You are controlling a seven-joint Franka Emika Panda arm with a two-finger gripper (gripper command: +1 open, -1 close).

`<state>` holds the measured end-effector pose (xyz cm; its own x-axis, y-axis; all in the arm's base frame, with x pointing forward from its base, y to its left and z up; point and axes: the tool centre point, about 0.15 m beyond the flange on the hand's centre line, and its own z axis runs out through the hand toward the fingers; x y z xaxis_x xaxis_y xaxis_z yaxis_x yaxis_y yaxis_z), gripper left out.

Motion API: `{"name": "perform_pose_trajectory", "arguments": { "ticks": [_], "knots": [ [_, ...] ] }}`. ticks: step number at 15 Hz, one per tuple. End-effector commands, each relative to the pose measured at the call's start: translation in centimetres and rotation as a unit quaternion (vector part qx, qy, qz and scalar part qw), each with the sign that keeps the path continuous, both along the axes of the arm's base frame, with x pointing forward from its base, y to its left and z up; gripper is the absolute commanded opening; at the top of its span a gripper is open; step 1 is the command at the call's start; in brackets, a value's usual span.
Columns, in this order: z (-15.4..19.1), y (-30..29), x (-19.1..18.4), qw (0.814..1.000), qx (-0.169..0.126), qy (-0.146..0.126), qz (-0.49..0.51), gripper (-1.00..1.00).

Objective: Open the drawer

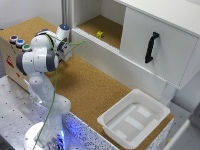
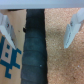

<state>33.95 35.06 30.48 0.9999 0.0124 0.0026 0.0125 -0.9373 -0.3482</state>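
The drawer [image 1: 117, 59] is in the wooden box with the buttons at the exterior view's left, with a dark handle on its side, and it looks closed. My gripper [image 1: 69, 50] hangs over the cork surface, by the drawer's dark handle at the exterior view's left and not touching it. In the wrist view my gripper [image 2: 41, 30] is open and empty, with both pale fingers [image 2: 75, 27] wide apart. Below them lie cork and a dark strip [image 2: 34, 50]. I cannot make out the drawer in the wrist view.
A white door panel with a black handle [image 1: 151, 47] stands above the low white cabinet front at the exterior view's right. A small yellow-green object [image 1: 100, 34] lies on the open shelf. A white plastic bin [image 1: 132, 117] sits on the cork surface [image 1: 87, 87]. A box with coloured buttons [image 1: 17, 42] stands at the left.
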Motion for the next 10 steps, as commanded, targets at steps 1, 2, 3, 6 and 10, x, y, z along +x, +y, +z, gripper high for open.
{"name": "perform_pose_trajectory", "arguments": {
  "ticks": [1,2,3,6,10],
  "knots": [
    [-1.4,1.09,0.99,0.998,0.045,0.025,0.03,-1.0],
    [-1.79,1.19,1.05,0.998,0.049,0.029,0.032,-1.0],
    [-1.93,1.29,1.02,0.998,0.05,0.029,0.033,-1.0],
    [-1.8,1.72,0.84,0.998,0.047,0.023,0.037,-1.0],
    [-2.07,1.5,0.65,0.998,0.043,0.025,0.039,-1.0]
  ]
}}
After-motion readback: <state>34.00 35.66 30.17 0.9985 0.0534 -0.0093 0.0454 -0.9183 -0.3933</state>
